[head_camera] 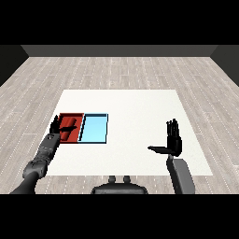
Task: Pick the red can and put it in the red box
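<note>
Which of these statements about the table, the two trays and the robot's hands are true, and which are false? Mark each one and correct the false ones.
1. The red tray lies to the left of the light blue tray. True.
2. The right hand is over the light blue tray. False: it is raised over bare table, far right of both trays.
3. The left hand is at the red tray. True.
4. The right hand is curled round a can. False: its fingers are straight, holding nothing.
</note>
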Tool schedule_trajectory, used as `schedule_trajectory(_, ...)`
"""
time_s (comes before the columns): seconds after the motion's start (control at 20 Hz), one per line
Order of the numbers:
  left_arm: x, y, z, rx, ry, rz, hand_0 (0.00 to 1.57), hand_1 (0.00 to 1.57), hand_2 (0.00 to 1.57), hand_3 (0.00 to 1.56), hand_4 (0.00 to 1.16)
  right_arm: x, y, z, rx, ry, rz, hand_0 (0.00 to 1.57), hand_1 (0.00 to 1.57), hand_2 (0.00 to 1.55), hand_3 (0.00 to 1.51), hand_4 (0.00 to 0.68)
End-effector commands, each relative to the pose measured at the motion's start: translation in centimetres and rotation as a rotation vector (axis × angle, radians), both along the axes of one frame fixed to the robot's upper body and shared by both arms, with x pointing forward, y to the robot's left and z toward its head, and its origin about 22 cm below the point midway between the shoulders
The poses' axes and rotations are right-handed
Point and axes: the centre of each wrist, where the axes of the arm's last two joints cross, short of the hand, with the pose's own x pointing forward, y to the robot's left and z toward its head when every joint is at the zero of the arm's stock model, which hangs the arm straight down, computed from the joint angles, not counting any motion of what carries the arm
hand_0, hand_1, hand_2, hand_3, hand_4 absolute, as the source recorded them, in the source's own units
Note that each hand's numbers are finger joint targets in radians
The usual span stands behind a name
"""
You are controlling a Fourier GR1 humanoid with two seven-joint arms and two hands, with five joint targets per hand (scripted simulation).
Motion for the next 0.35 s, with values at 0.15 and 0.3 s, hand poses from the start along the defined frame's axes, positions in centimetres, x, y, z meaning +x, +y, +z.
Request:
schedule_trajectory(0.15, 2.2, -2.3, 2.8, -0.187, -0.655, -0.143, 0.0, 0.0, 0.0, 0.0, 0.0, 0.1, 1.3, 0.2, 0.0, -0.004, 0.04, 0.0, 0.0, 0.0, 0.0, 0.0)
schedule_trajectory(0.3, 3.1, -5.3, 3.6, -0.234, -0.783, -0.278, 0.0, 0.0, 0.0, 0.0, 0.0, -0.1, 1.7, 0.4, 0.008, -0.007, 0.041, 0.0, 0.0, 0.0, 0.0, 0.0)
